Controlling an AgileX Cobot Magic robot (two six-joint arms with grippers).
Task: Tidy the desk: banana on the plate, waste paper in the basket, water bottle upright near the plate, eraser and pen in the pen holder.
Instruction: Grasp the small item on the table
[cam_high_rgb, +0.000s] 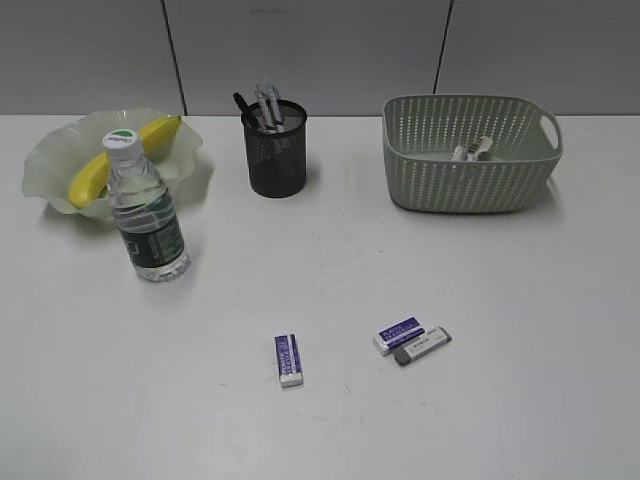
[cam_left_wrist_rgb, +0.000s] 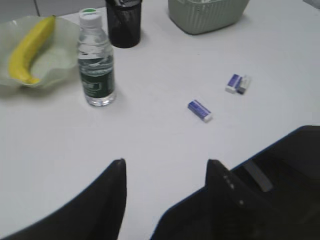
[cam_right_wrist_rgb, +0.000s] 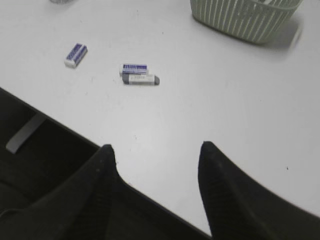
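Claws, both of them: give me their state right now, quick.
Left claw: open, holding nothing, above the bare desk.
Right claw: open, holding nothing, also over the desk.

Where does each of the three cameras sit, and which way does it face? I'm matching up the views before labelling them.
Exterior view: in front of the desk, slanting down toward the back wall; none of the robot shows.
Left wrist view: on the left arm, low over the near desk, looking toward the water bottle; the open left tool fills the bottom.
Right wrist view: on the right arm, looking toward the basket; the open right tool shows below.
All three views show the three erasers.
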